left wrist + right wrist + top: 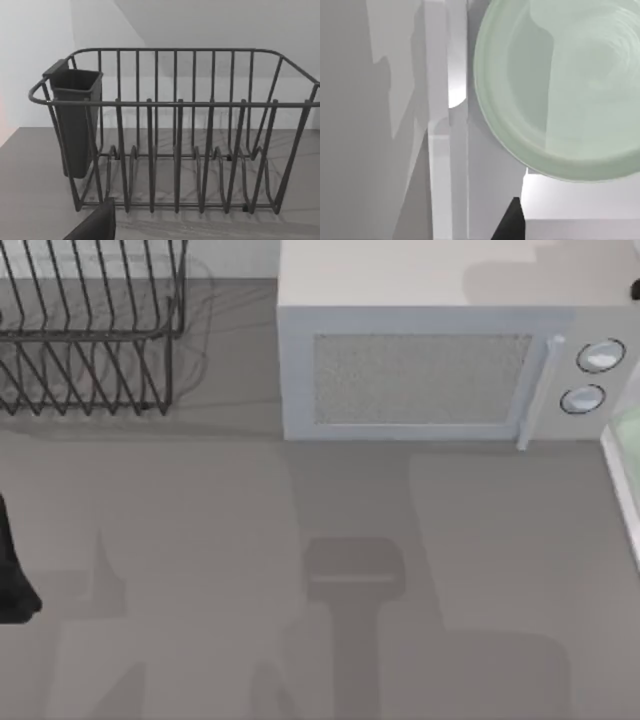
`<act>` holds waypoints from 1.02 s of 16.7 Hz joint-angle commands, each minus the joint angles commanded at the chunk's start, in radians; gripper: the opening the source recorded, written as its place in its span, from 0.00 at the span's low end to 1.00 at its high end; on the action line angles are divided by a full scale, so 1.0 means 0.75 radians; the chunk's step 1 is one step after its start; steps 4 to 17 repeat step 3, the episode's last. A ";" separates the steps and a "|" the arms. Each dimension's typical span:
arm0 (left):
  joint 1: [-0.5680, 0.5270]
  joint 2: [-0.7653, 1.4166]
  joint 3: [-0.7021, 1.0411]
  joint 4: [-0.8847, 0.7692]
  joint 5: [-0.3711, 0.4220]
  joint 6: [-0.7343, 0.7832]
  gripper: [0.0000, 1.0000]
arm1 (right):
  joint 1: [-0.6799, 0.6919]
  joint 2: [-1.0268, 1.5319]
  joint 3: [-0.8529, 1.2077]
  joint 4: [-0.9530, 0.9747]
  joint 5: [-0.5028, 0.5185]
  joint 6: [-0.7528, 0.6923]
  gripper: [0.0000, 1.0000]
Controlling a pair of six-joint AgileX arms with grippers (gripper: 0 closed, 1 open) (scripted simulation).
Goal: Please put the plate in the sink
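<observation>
Grey desk [200, 570], flat, shadowed across the middle. Left arm: dark bulk at the desk's left edge [12, 570]; my left fingers show as one dark tip [95, 225], and I cannot tell whether they are spread or pressed together. Right fingers: one dark tip [512, 222]; state likewise not readable. Plate [565, 90]: pale mint green, round, shallow, lying beyond that tip against white sink walls. Sink [622, 480]: thin white rim at the desk's right edge, a green sliver of plate inside. Far side: black wire dish rack [90, 330] at left, with a dark cup [75, 125] hung on it; grey microwave [440, 350] at right, two round knobs.
</observation>
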 joint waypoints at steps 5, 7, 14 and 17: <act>0.000 0.000 0.000 0.000 0.000 0.000 1.00 | 0.000 0.000 0.000 0.000 0.000 0.000 1.00; 0.000 0.000 0.000 0.000 0.000 0.000 1.00 | 0.000 0.000 0.000 0.000 0.000 0.000 1.00; 0.000 0.000 0.000 0.000 0.000 0.000 1.00 | 0.000 0.000 0.000 0.000 0.000 0.000 1.00; 0.000 0.000 0.000 0.000 0.000 0.000 1.00 | 0.000 0.000 0.000 0.000 0.000 0.000 1.00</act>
